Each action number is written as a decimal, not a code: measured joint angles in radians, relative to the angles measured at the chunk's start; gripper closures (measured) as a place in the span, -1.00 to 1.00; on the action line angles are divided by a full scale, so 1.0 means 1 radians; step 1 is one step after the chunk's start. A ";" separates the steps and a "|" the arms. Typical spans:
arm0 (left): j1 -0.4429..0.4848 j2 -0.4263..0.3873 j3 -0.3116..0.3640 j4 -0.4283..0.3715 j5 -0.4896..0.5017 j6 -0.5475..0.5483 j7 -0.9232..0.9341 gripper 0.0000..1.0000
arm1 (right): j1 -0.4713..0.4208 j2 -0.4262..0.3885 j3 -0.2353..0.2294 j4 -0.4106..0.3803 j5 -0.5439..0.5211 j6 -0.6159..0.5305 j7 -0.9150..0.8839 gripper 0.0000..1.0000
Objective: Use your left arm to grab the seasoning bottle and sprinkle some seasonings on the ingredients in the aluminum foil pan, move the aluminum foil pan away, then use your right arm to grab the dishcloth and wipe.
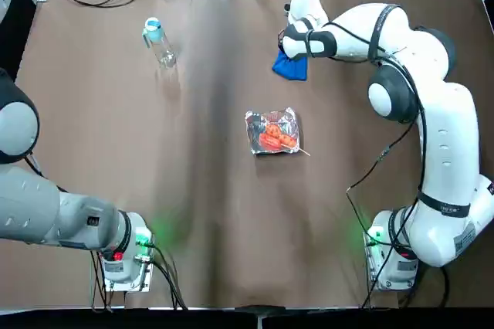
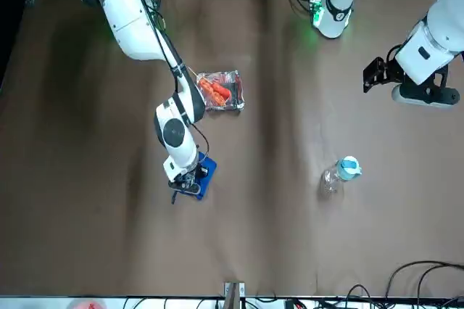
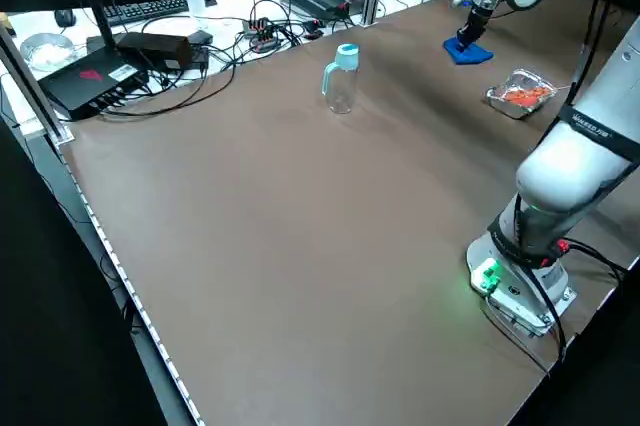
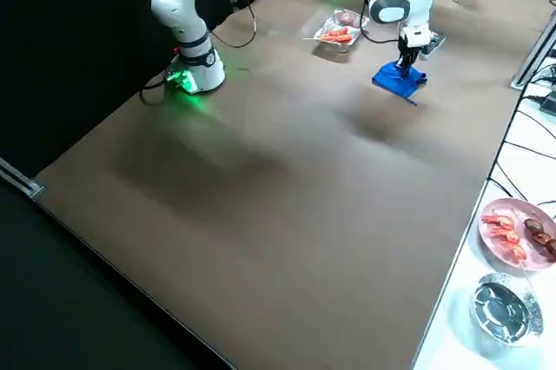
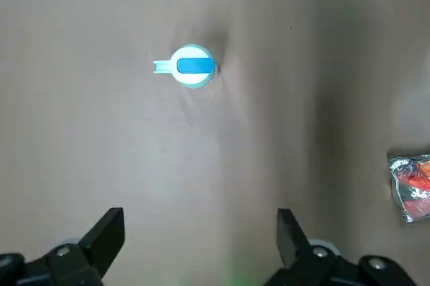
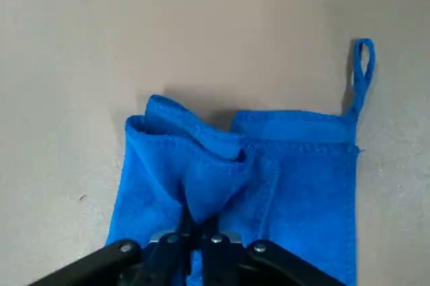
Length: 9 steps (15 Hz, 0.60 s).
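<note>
The right arm's black two-finger gripper (image 6: 195, 239) is pinching a raised fold of the small bright blue folded dishcloth (image 6: 242, 192) lying directly beneath it, while the crinkled silver aluminum foil pan (image 1: 272, 132) is sitting near the cloth on the robot's side and the left arm's gripper (image 5: 201, 239) is hanging released, well away.

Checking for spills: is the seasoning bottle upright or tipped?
Upright. The seasoning bottle stands on the table with its cap on top; the left wrist view looks straight down on the cap.
</note>
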<state>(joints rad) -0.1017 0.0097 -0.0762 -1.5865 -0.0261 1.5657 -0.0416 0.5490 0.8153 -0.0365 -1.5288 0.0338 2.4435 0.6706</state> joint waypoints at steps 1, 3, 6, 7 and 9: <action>0.000 0.000 0.000 0.000 0.000 0.000 0.000 -0.99 | 0.004 0.000 0.001 0.000 0.000 0.000 0.013 0.84; 0.000 0.000 0.000 0.000 0.000 0.000 0.000 -0.99 | 0.027 0.000 0.006 0.001 0.000 0.003 0.076 0.84; 0.000 0.000 0.000 0.000 0.000 0.000 0.000 -0.99 | 0.097 0.003 0.014 0.002 0.000 0.025 0.182 0.84; 0.000 0.000 0.000 0.000 0.000 0.000 0.001 -0.99 | 0.120 0.004 0.015 0.002 0.000 0.033 0.213 0.84; 0.003 0.000 0.001 0.000 0.000 0.000 0.002 -0.99 | 0.147 0.005 0.014 0.002 0.000 0.036 0.245 0.84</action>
<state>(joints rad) -0.0986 0.0097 -0.0756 -1.5866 -0.0261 1.5658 -0.0392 0.6964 0.8203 -0.0222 -1.5272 0.0338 2.4799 0.9158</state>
